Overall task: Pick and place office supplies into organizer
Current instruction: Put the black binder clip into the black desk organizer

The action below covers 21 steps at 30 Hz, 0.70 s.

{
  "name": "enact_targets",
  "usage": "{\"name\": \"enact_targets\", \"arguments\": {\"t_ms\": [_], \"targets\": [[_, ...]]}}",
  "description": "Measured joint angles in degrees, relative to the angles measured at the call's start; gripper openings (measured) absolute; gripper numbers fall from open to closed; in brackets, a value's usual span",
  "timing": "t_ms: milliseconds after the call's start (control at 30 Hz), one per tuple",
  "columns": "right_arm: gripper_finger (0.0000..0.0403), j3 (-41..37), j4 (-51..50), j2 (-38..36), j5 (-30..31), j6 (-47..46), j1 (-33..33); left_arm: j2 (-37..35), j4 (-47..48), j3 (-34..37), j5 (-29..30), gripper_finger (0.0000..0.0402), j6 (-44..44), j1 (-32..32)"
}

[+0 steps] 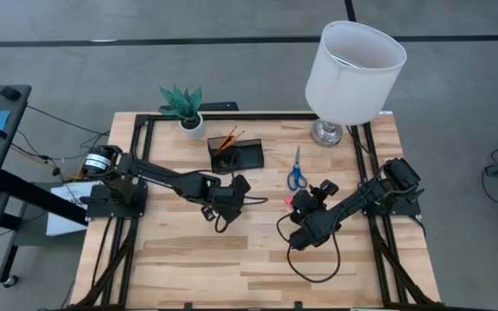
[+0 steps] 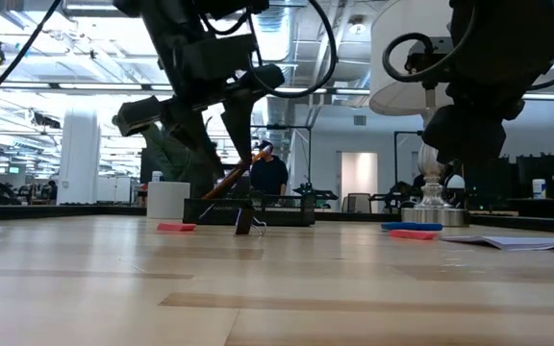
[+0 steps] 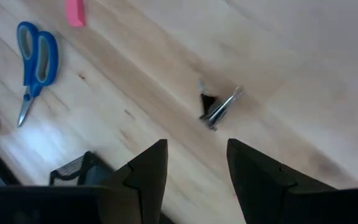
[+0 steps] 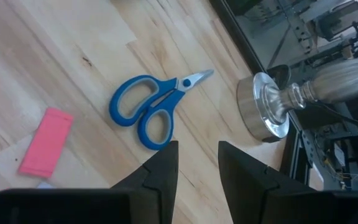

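Note:
The black organizer (image 1: 237, 155) stands at the table's far middle with two orange pencils (image 1: 228, 138) sticking up out of it. The blue-handled scissors (image 1: 296, 171) lie flat to its right, and the pink eraser (image 4: 45, 142) lies beside them. The tiny black clip (image 3: 219, 107) lies on the wood just ahead of my left gripper (image 3: 197, 146), which is open, slants down above the table and holds nothing. My right gripper (image 4: 197, 146) hovers open near the scissors (image 4: 151, 109) and eraser, touching neither.
A white-shaded lamp (image 1: 353, 65) on a metal base (image 4: 266, 112) stands at the far right. A small plant in a white pot (image 1: 187, 111) stands at the far left. A pale sheet (image 2: 508, 242) lies on the table at the right. Bare wood fills the near half.

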<state>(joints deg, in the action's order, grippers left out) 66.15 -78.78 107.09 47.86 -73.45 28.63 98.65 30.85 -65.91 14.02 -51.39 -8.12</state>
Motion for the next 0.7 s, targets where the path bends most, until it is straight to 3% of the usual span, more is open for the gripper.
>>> {"name": "enact_targets", "arguments": {"t_ms": [700], "targets": [[0.0107,0.02,-0.15,0.00,-0.02,0.00,0.56,4.80,1.75,-2.97,-1.96,0.0159,-6.32,1.75]]}}
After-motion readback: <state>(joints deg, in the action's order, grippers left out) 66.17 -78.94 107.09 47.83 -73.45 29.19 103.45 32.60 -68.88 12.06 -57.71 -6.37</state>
